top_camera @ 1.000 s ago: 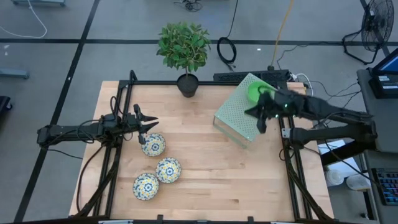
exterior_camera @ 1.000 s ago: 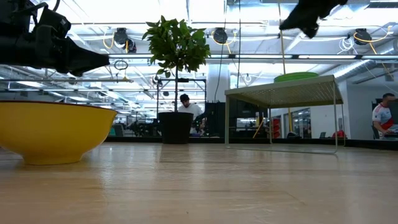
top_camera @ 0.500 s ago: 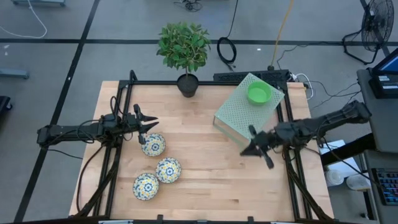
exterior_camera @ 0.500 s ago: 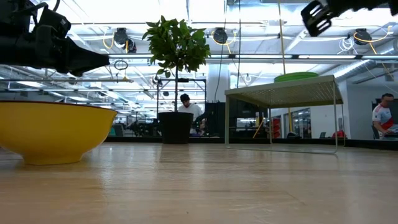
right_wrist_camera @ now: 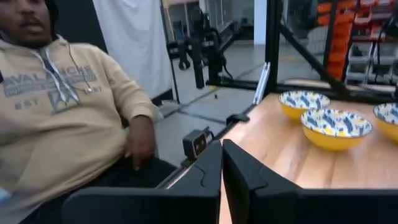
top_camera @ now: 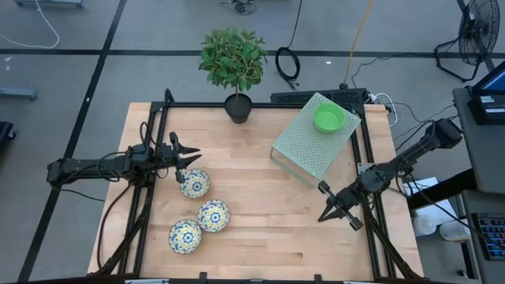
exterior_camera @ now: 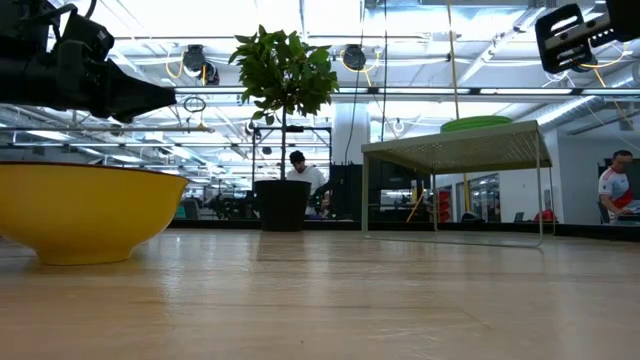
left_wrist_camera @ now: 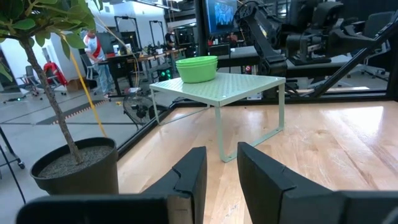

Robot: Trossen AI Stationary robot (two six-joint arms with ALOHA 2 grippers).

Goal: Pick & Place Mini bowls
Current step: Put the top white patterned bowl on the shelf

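Green bowls: bright plastic mini bowls [top_camera: 328,119] are sitting stacked on top of the pale green mesh stand [top_camera: 314,140] at the table's far right; how many are nested cannot be told.
Patterned bowls: three floral ceramic bowls are resting on the wooden table [top_camera: 260,213] near its left front: one [top_camera: 194,184] just beside the left claw, a second [top_camera: 214,215] and a third [top_camera: 185,237] touching each other closer to the front edge.
Left gripper [top_camera: 189,158]: hovering at the table's left side, just behind the nearest patterned bowl, fingers parted a little and grasping nothing.
Right gripper [top_camera: 327,210]: hanging over the table's right front, just in front of the stand, fingers clenched together and empty.
Backdrop: a potted plant [top_camera: 233,61] is standing at the table's far edge; a person in a tan hoodie [right_wrist_camera: 62,118] is sitting beside the table.
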